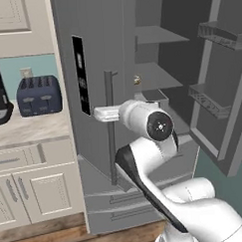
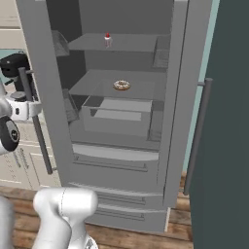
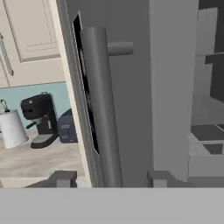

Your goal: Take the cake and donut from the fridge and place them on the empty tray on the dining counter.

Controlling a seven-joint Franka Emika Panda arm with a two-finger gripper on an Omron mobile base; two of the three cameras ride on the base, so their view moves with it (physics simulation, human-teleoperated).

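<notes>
The pincer stands spread, its two dark finger tips one on each side of the long grey bar handle of the fridge's left door; the tips are close to the bar, but I cannot tell if they touch it. Nothing is pinched between them. Just beside the handle, on the same door, runs the narrow black display panel.

The tall grey steel fridge has its doors swung open, so the inside is visible. On the upper shelf inside the fridge sits the tiny white cake slice with a red cherry on top. On the shelf below it lies the small tan-brown donut ring with pale icing, just above a grey drawer box. Both are well apart from the pincer, which is at the outer face of the left door.

To the left of the fridge is the wall counter with cream cabinets below. On it stand a dark blue toaster, a black coffee machine and a white paper roll.
</notes>
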